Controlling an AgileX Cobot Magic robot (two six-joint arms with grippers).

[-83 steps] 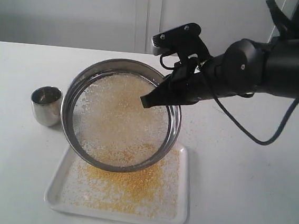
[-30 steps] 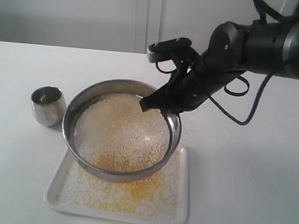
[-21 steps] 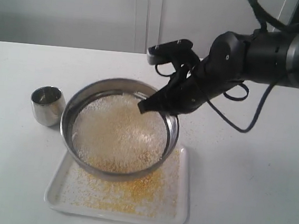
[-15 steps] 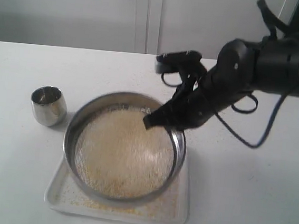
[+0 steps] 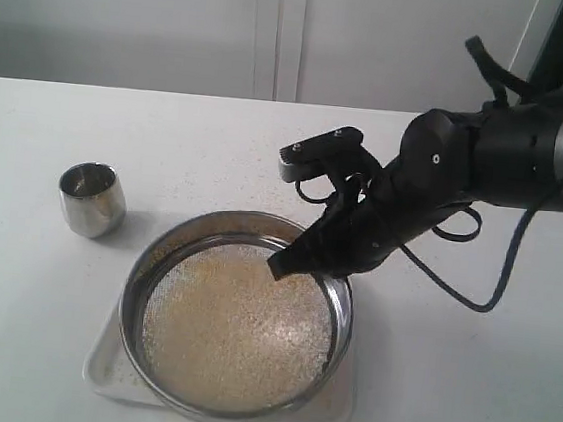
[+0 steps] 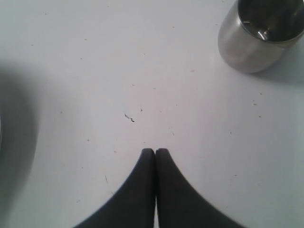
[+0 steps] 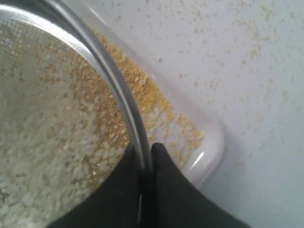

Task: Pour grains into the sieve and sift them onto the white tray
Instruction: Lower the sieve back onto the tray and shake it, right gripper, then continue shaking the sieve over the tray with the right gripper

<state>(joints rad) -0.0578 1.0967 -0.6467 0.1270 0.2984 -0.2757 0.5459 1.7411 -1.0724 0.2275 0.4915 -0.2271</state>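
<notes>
Grains point(image 5: 235, 331) first: the coarse whitish ones lie spread across the mesh, while the right wrist view shows fine yellow ones down on the white tray point(image 5: 97, 365) just outside the sieve wall, so the sorting looks well along. The sieve point(image 5: 133, 301) sits squarely over the tray and covers nearly all of it, close to the near edge of the bench. That is sensible, since whatever drops through lands on white plastic. Whether it rests on the tray or floats just above, I can't say. The right hand point(image 5: 281, 266) is clamped on the steel rim at the far side, one finger inside the wall and one outside. That thin pinch suits shaking, I'd judge, without the fingers blocking much mesh. Stray granules dot the bench past the tray's corner. Farther out toward the left edge stands the steel cup point(image 5: 91, 198), upright and apart from the tray. Near it the left hand point(image 6: 155, 152) hangs above bare bench, fingers pressed together on nothing, out of the way.
</notes>
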